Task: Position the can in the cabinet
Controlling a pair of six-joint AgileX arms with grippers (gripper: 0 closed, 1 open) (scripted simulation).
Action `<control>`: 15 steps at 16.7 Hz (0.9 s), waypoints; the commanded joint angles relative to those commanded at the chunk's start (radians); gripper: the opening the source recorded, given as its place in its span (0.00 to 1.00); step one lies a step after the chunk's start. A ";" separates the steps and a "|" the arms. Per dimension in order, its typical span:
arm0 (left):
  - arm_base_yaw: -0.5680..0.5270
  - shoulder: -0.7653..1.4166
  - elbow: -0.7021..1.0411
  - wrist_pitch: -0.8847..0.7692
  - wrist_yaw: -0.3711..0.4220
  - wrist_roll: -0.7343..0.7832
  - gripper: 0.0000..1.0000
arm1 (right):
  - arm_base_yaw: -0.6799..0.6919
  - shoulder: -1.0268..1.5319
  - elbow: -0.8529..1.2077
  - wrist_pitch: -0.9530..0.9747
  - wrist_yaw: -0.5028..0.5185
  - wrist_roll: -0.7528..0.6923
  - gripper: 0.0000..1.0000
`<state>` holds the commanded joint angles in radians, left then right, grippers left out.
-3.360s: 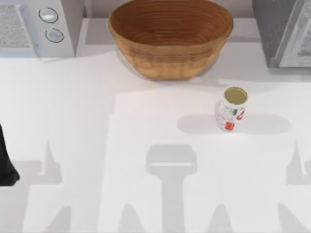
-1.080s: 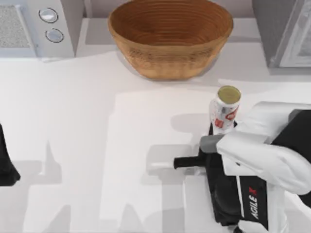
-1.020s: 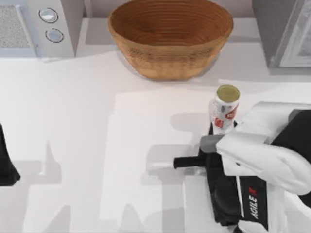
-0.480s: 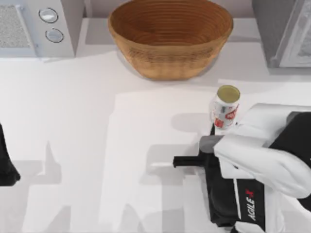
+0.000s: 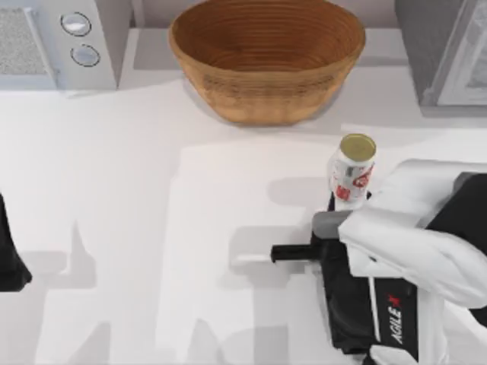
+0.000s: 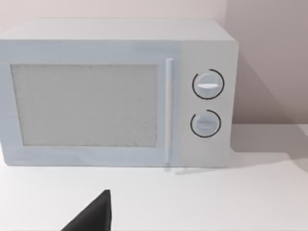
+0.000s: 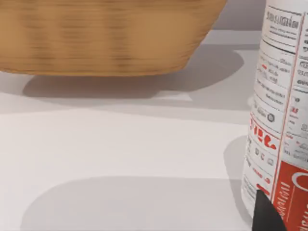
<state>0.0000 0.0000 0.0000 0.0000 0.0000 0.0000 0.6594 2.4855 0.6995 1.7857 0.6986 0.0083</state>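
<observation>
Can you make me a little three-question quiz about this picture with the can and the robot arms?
1. True or false: the can is lying inside the basket.
2. Which arm is reaching toward the can: left or right?
3. How many round knobs does the pale microwave have?

Key
1. False. It stands on the table, in front of the basket.
2. The right one; its claw is at the can's base. The left arm is parked at the table's left edge.
3. Two.

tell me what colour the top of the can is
Dull gold, on the white, red-marked can; the top view shows it best.
</observation>
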 joint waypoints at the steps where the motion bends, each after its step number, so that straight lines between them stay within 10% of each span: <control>1: 0.000 0.000 0.000 0.000 0.000 0.000 1.00 | -0.010 -0.002 0.003 -0.005 -0.010 0.000 1.00; 13: 0.000 0.000 0.000 0.000 0.000 0.000 1.00 | -0.058 -0.012 0.019 -0.031 -0.058 0.001 1.00; 15: 0.000 0.000 0.000 0.000 0.000 0.000 1.00 | -0.058 -0.012 0.019 -0.031 -0.058 0.001 0.85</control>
<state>0.0000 0.0000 0.0000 0.0000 0.0000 0.0000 0.6013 2.4737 0.7184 1.7552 0.6406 0.0090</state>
